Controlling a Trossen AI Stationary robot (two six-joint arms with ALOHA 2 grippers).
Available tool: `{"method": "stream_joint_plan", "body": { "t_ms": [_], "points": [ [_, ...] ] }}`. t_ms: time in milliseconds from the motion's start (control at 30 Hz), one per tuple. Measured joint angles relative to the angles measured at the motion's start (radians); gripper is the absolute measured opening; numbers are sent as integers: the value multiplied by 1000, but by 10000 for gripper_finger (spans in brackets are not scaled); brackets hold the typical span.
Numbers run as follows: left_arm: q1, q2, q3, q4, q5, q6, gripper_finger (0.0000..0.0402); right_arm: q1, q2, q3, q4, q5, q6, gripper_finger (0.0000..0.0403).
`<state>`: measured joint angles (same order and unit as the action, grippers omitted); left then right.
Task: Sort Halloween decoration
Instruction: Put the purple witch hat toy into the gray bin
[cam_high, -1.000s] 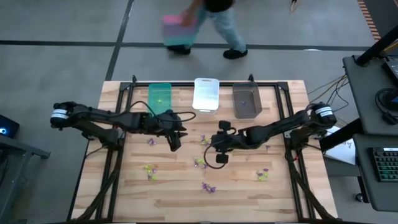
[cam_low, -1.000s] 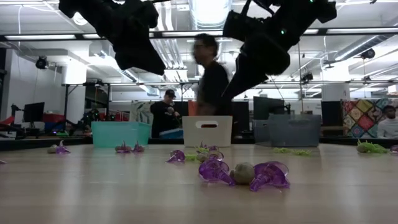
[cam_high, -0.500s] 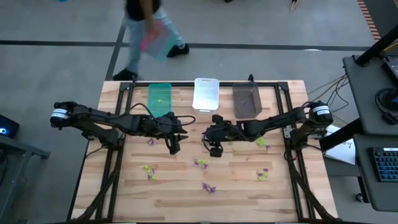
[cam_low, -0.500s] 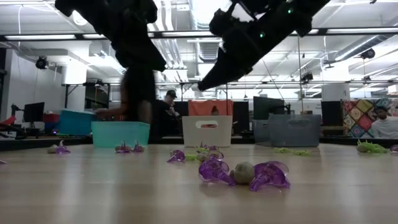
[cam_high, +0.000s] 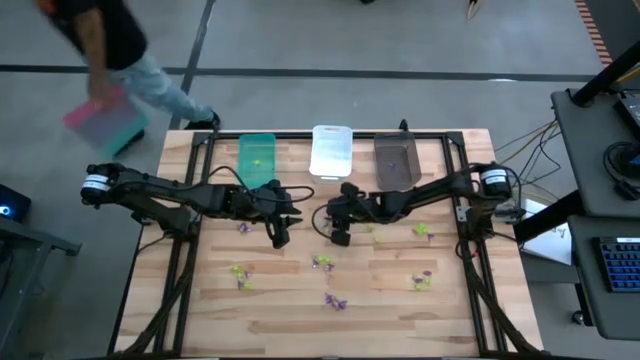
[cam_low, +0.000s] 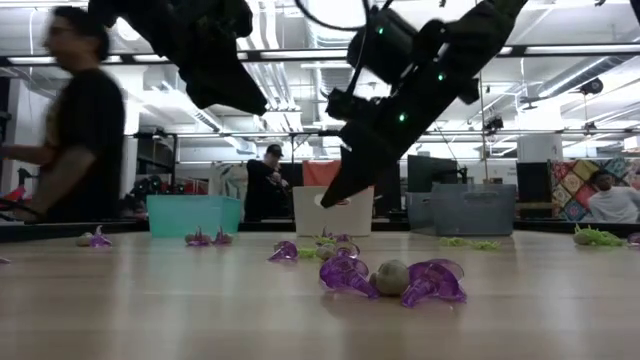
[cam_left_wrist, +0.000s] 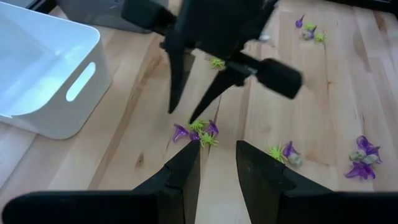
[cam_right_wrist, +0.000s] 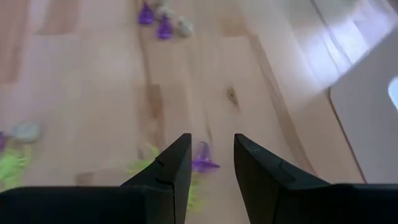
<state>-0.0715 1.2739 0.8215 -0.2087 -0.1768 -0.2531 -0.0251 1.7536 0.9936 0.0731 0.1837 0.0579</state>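
Tiny spiky Halloween decoration pieces lie scattered on the wooden table (cam_high: 200, 300). A purple and yellow-green cluster (cam_left_wrist: 196, 132) lies at mid-table, and others (cam_high: 240, 272) (cam_high: 335, 300) (cam_high: 422, 280) lie nearer the front. My right gripper (cam_high: 338, 232) hangs open just above the mid-table cluster, fingers slanting down. In its wrist view a purple piece (cam_right_wrist: 202, 158) shows on the table below the gap between the fingers. My left gripper (cam_high: 280, 238) hovers open to the left of that cluster, holding nothing.
Three bins stand in a row at the far edge: green (cam_high: 257, 155), white (cam_high: 331, 150), dark grey (cam_high: 397, 160). More purple and greyish pieces (cam_low: 392, 277) lie near the table's front. A person (cam_high: 110, 50) walks on the floor beyond the far left corner.
My right gripper has gone down and toward the table's left and far side, coming over the mid-table cluster, its fingers still apart. The person behind the table has walked from the middle to the left.
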Motion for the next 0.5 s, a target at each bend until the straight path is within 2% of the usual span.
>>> {"method": "stream_joint_plan", "body": {
  "t_ms": [500],
  "points": [
    [0, 0, 0, 8, -49, 1, 86, -19, 79, 1, 27, -9, 38, 109]
  ]
}}
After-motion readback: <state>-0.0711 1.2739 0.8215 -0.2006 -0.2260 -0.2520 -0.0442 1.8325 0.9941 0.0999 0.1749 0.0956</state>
